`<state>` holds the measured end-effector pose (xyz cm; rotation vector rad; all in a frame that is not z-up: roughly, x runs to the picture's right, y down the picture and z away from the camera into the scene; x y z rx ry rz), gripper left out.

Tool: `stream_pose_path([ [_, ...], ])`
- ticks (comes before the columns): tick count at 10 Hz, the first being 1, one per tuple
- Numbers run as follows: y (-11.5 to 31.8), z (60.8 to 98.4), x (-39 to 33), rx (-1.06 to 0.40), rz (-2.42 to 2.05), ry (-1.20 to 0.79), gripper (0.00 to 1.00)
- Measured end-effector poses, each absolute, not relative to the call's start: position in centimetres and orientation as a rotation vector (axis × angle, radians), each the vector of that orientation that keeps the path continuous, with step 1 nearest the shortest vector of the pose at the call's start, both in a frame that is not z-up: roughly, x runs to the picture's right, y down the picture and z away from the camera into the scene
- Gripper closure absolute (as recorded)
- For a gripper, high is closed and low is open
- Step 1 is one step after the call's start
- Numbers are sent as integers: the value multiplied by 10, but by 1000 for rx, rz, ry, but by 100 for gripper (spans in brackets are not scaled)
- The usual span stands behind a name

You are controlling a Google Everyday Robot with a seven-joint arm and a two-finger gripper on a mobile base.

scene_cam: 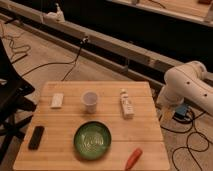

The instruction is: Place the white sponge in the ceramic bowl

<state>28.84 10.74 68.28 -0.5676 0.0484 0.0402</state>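
Note:
The white sponge [57,100] lies flat near the far left corner of the wooden table [146,131]. The ceramic bowl [93,139], green and glossy with a lighter patterned inside, stands near the front edge at the middle and holds nothing. The sponge is apart from the bowl, up and to the left of it. My white arm [188,85] is folded off the table's right side. My gripper shows in the camera view, at the end of the arm.
A small translucent white cup [90,101] stands between sponge and bottle. A white labelled bottle [126,103] lies at the far right. A black rectangular device [36,137] lies front left. An orange-red object [133,158] lies front right. A black chair [10,97] stands left of the table; cables lie on the floor.

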Motion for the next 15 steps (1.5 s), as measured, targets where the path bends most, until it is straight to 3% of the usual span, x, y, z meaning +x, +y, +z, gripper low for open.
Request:
stream_pose_path([
  [3,83,683,257,-510,-119,-12,35],
  [6,55,672,157,-404,-369,-184,35],
  [9,53,643,51,-315,-584,-326,35],
  [15,56,636,31,-297,-631,-351,35],
])
